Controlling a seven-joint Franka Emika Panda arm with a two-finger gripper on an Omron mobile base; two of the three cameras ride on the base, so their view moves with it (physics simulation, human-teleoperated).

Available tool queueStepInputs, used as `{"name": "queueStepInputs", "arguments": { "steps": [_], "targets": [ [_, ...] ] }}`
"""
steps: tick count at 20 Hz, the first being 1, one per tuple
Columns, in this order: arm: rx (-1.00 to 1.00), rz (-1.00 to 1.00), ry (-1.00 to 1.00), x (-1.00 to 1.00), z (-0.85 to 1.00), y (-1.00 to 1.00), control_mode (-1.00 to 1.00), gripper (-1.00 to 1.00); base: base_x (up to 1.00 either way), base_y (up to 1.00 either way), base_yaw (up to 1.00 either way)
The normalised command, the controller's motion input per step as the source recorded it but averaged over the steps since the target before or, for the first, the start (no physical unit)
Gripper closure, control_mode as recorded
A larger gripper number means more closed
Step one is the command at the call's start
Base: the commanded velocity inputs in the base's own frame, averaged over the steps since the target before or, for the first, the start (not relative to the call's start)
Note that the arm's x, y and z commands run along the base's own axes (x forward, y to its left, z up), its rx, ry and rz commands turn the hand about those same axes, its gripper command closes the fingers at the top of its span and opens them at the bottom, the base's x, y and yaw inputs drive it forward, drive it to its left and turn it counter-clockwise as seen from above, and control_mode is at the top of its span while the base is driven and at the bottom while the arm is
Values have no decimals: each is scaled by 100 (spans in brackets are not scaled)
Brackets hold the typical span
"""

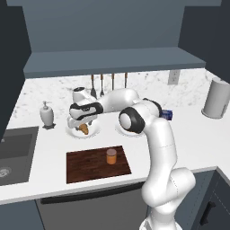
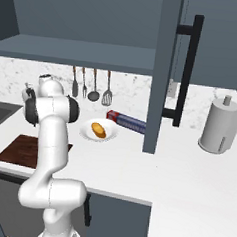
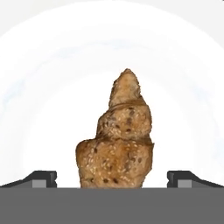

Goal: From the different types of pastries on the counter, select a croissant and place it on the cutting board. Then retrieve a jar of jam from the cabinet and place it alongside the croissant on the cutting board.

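The gripper (image 1: 83, 124) hangs low over a white plate (image 1: 72, 132) near the back of the desk (image 1: 197, 139), with the croissant (image 1: 84, 129) right under it. In the hand view the croissant (image 3: 117, 140) lies on the white plate (image 3: 43, 87), and the two dark fingertips (image 3: 41, 178) stand wide apart, one on each side of the pastry's broad end. Clear gaps show between each tip and the crust, so the gripper is wide open and holds nothing.

The cutting board (image 1: 90, 166) lies near the front edge of the desk, in front of that plate and apart from it. The jar of jam (image 1: 111, 156) stands upright on the board, toward its right back corner.

A second white plate (image 2: 87, 133) sits to the right of the first, and the golden-orange pastry (image 2: 98, 129) rests on it. Just behind that plate lies a blue box (image 2: 126, 121), set at a slant. A white soap dispenser (image 1: 46, 114) stands near the back left of the desk, beside the sink (image 1: 15, 152), which is set into the left end. A roll of paper towel (image 2: 219, 128) stands upright at the right end. Kitchen utensils (image 2: 92, 86) hang on the back wall above the plates. An open cabinet door (image 2: 166, 69) with a dark handle hangs over the middle of the desk.
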Motion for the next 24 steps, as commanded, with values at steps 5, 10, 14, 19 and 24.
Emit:
{"name": "queueStepInputs", "arguments": {
  "steps": [5,10,14,19,24],
  "targets": [
    [0,0,-2,7,-6,2,-100,-100,0,0,0],
    [0,0,0,1,0,0,-100,100,0,0,0],
    [0,0,0,0,0,0,-100,100,0,0,0],
    [0,-4,-3,-55,0,14,-100,100,0,0,0],
    [0,-6,0,-83,5,0,-100,100,0,0,0]
  ]
}}
